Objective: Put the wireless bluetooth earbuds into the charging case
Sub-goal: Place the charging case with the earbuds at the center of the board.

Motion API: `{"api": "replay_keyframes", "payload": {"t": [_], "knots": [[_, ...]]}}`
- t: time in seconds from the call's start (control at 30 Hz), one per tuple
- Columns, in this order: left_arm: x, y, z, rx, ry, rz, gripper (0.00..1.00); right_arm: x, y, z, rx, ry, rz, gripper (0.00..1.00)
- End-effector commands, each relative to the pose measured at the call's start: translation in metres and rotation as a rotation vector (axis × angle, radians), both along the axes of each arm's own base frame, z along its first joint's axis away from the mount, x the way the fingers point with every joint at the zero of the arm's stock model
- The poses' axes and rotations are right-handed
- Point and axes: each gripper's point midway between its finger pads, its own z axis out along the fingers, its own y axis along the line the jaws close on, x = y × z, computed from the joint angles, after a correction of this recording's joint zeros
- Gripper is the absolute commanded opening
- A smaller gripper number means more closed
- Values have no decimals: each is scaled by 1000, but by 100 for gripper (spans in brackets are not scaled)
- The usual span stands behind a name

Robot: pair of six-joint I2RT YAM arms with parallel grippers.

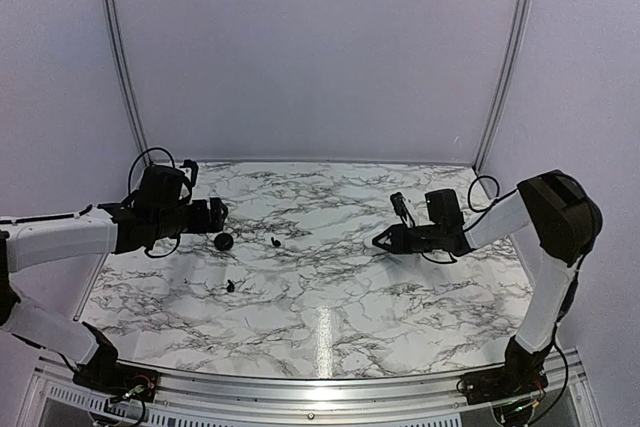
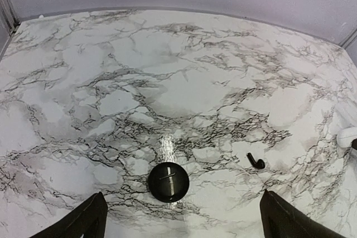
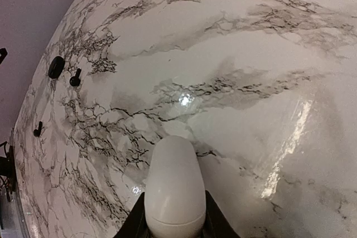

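**Left open, right holding**

Top view: my left gripper hangs well above the table, forearm level, just behind the round glossy black charging case, lined up to take it, I judge. One tiny black earbud lies just right of it, a second black earbud nearer me. My right gripper reaches inward. Left wrist: fingers spread wide, empty. Right wrist: jaws pinch a smooth white pebble-shaped case by its end

Marble-patterned tabletop, pale lilac walls behind, metal rail along near edge
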Motion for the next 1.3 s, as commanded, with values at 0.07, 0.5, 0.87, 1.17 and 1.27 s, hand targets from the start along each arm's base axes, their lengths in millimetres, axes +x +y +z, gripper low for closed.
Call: {"api": "replay_keyframes", "payload": {"t": [0.07,0.5,0.87,1.17,1.27], "knots": [[17,18,-42,42,145,3,99,15,-8,-8,2,14,17,2],[28,25,-98,145,300,-1,98,30,-26,-3,-45,-18,-27,40],[31,19,-108,145,331,-18,94,34,-59,20,-81,-69,-116,76],[27,6,-123,166,363,-59,89,29,-63,60,-69,-164,-129,85],[25,1,-132,198,379,-71,87,26,-61,70,-50,-178,-120,85]]}}
